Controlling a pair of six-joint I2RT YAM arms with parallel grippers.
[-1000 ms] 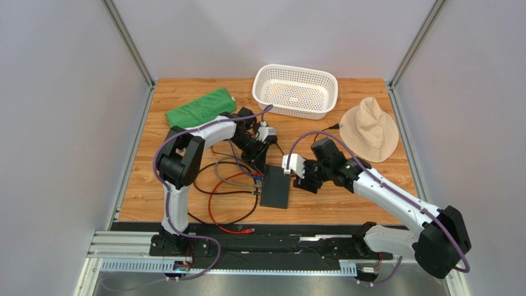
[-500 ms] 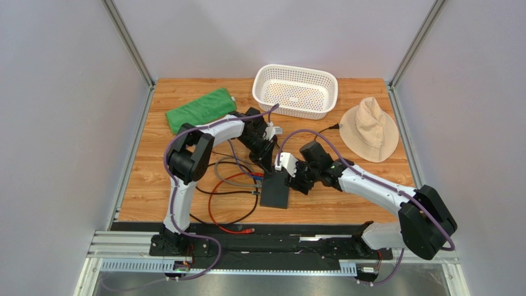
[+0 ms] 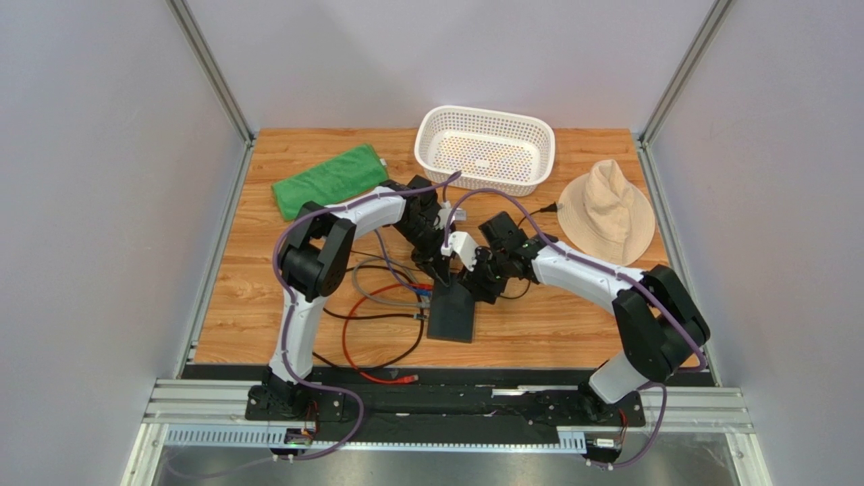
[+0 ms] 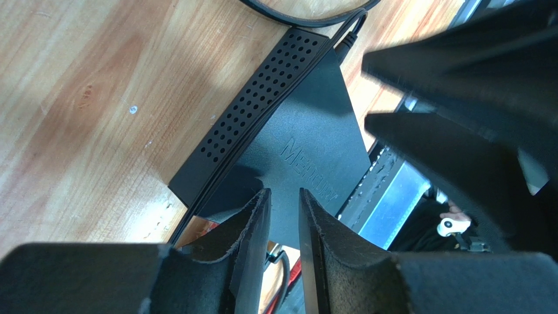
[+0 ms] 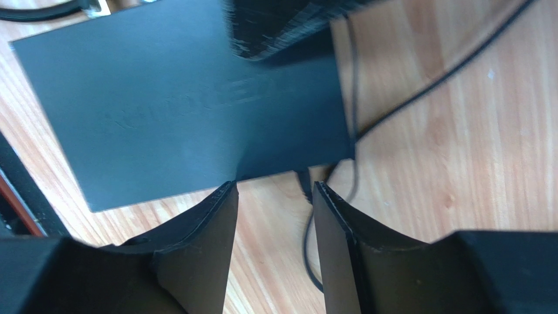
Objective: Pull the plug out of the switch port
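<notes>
The switch (image 3: 452, 313) is a flat matte-black slab near the table's front middle. Grey, blue and red cables end in plugs (image 3: 422, 296) along its left edge. My left gripper (image 3: 443, 269) hangs over the switch's far end. In the left wrist view its jaws (image 4: 283, 191) stand a narrow gap apart with nothing between them, above the switch (image 4: 308, 131); a black cord plug (image 4: 349, 34) enters the switch's far corner. My right gripper (image 3: 479, 285) is open at the switch's far right corner. In the right wrist view it (image 5: 275, 184) is empty over bare wood, beside the switch (image 5: 177, 98).
A thin black cord (image 5: 308, 248) runs under my right fingers. A red cable loop (image 3: 377, 326) and black cables lie left of the switch. A white basket (image 3: 485, 149), a green cloth (image 3: 330, 178) and a beige hat (image 3: 608, 213) sit at the back.
My right gripper has swung left and back, from the switch's right side to its far right corner. My left gripper has moved right and down to the switch's far end.
</notes>
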